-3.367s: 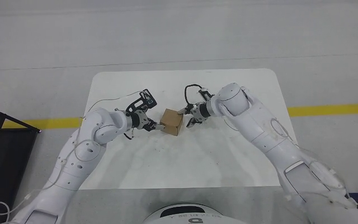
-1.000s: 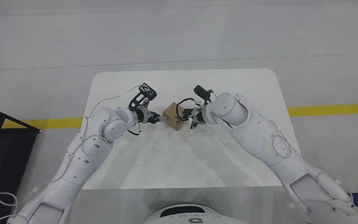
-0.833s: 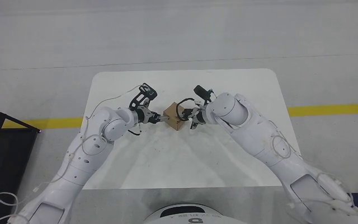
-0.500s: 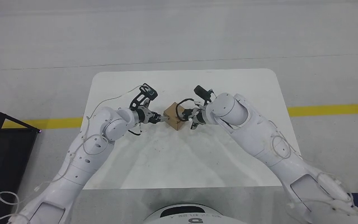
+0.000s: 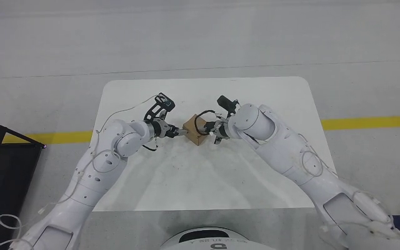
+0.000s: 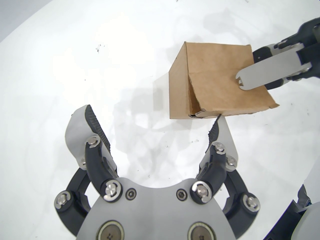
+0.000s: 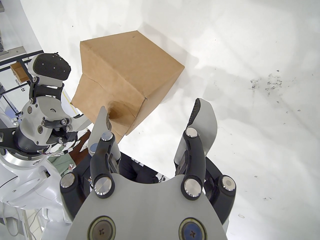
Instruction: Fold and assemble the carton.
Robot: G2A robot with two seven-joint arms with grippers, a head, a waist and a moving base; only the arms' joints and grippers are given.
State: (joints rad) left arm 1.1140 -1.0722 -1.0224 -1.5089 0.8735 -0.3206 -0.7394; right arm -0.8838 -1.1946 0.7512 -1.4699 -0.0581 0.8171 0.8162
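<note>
Plain brown carton, one flap dented — left gripper at its 9 o'clock, right gripper at 3 — both spread wide, clasping nothing, fingertips touching cardboard.

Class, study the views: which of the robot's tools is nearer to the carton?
Right, narrowly. The right tool has one finger pressed into a flap of the carton, denting it; the left tool stands open at the opposite side, one fingertip just meeting its edge.

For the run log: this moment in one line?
carton: flap ajar | left pincer: open, touching carton | right pincer: open, touching carton
</note>
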